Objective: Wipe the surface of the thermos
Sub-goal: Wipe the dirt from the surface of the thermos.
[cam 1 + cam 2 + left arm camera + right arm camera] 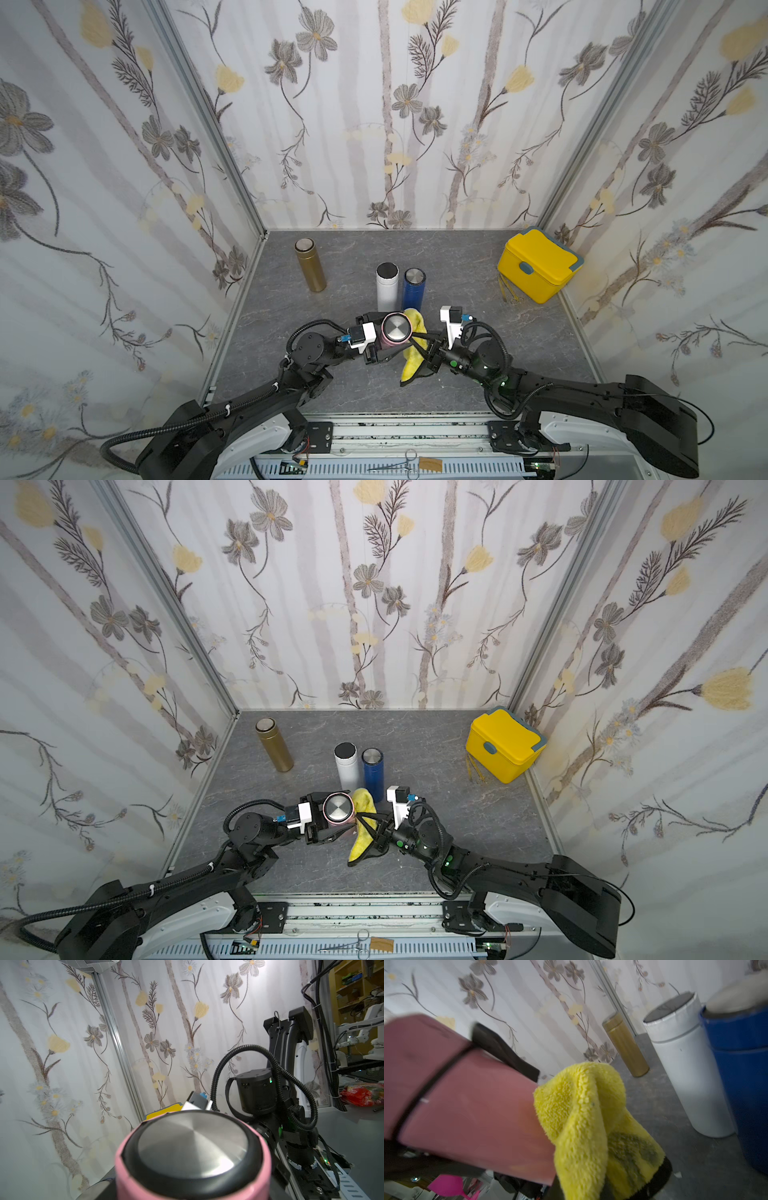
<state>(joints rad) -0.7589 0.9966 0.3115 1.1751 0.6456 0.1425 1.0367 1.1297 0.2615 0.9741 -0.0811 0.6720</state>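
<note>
Both arms reach inward over the grey table [519, 353] and meet at the pink thermos [396, 329]. The left gripper [376, 347] comes level from the thermos's left side, its jaws clamped on the pink body, holding it upright. The right gripper [419, 343], jaws pressed together on the yellow cloth [413, 349], holds the cloth against the thermos's right side. The white thermos [387, 286] and blue thermos [414, 290] stand just behind the pink thermos.

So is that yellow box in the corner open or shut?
Shut: the yellow box has its lid flat on its rim in both top views, with no gap visible.
</note>
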